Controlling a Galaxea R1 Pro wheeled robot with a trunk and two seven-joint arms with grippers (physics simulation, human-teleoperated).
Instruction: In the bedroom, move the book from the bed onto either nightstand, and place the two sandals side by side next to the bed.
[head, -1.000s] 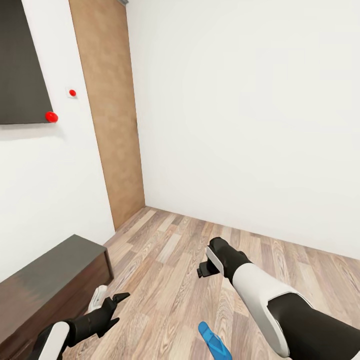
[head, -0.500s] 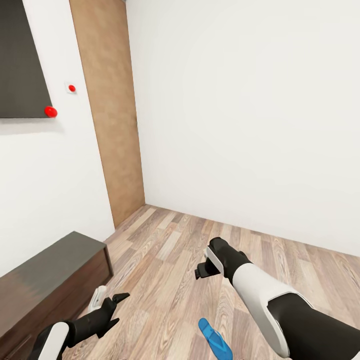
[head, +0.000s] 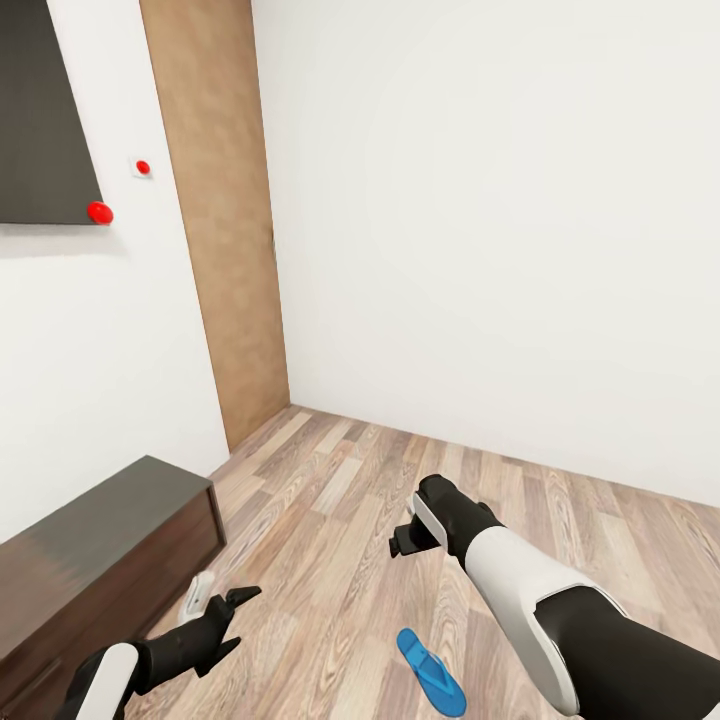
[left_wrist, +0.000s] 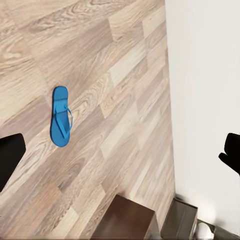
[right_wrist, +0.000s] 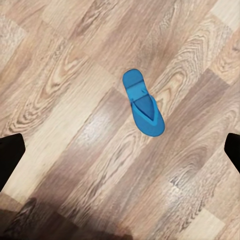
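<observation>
My right gripper (head: 408, 540) hangs over the plank floor (head: 340, 520) with nothing between its black fingers, which sit far apart at the two edges of the right wrist view, so it is spread wide. My left gripper (head: 230, 612) is low at my left side, its dark pointed fingers parted and holding nothing; in the left wrist view the two black tips also stand wide apart.

Below and a little to the side of my right gripper lies one sandal (head: 431, 672), flat on the floor, sole down and strap up. It is a thin, bright blue flip-flop with rounded ends, one end narrower than the other. In the head view its long axis runs diagonally, the narrower end toward the far wall and the wider end toward me. It touches nothing but the floor and sits well apart from both grippers.

The floor is wood planking in mixed pale and brown grain. To my left stands a low dark brown cabinet (head: 95, 560) with a flat matte top, set against a plain white wall (head: 480, 230). The small white piece seen beside it is part of my left arm. A tan wood-textured panel (head: 225, 220) runs up the corner.
</observation>
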